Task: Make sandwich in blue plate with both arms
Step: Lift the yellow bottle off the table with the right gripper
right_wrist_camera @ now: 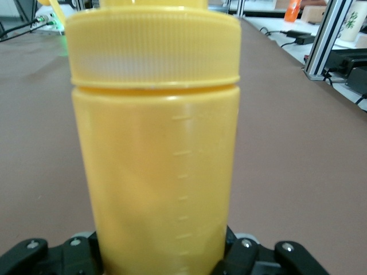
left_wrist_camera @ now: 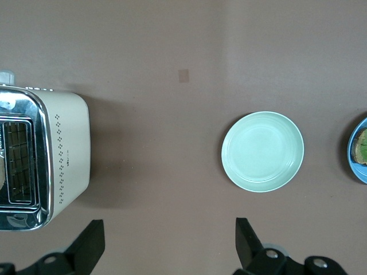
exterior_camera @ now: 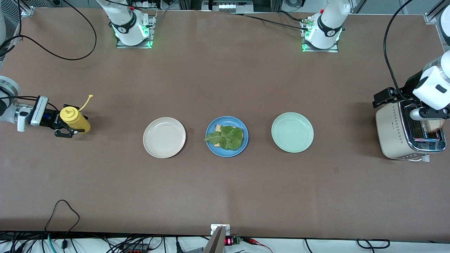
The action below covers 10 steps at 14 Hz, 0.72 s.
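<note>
Now mid-build: blue plate [exterior_camera: 210,140] at table [exterior_camera: 225,189] centre, w/ bread slice [exterior_camera: 218,128] under lettuce leaf [exterior_camera: 226,136]; no top slice yet. Flanked by cream plate [exterior_camera: 164,137] toward right arm's end and mint plate [exterior_camera: 292,132] toward left arm's end.

Left pincer [left_wrist_camera: 166,243] up beside toaster [exterior_camera: 395,137], well apart from blue plate, fingers wide apart, empty. Toast [exterior_camera: 434,124] in slot [exterior_camera: 425,128]. Probably next: move across over slot, drop straight down, fingers astride toast, close gently, lift vertical so crust clears slot walls.

Right pincer [exterior_camera: 66,128] at right arm's end of table, clamped on yellow squeeze bottle [exterior_camera: 74,119], cap flipped aside. Keep bottle upright till over lettuce, squeeze lightly.
</note>
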Tool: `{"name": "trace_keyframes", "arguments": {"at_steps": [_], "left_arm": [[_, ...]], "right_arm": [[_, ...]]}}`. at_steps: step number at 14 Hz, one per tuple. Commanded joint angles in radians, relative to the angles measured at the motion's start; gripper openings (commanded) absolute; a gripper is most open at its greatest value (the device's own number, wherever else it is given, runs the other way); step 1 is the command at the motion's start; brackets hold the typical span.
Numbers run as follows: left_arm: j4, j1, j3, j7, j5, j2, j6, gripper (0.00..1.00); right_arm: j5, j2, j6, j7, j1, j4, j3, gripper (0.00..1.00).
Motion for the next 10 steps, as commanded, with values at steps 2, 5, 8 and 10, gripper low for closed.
{"name": "trace_keyframes", "arguments": {"at_steps": [2, 5, 8, 10], "left_arm": [[0.005, 0.005, -0.008, 0.014, 0.021, -0.013, -0.012, 1.00], [0.006, 0.006, -0.008, 0.014, 0.021, -0.014, -0.014, 1.00], [0.006, 0.005, -0.008, 0.014, 0.019, -0.014, -0.014, 1.00], [0.006, 0.005, -0.009, 0.014, 0.019, -0.014, -0.014, 1.00]], "right_arm": [[-0.053, -0.116, 0.065, 0.179, 0.110, -0.028, -0.002, 0.00], [-0.076, -0.148, 0.152, 0.314, 0.206, -0.029, -0.002, 0.00], [-0.133, -0.168, 0.231, 0.446, 0.291, -0.031, -0.002, 0.00], [-0.173, -0.195, 0.269, 0.542, 0.349, -0.031, -0.002, 0.00]]}}
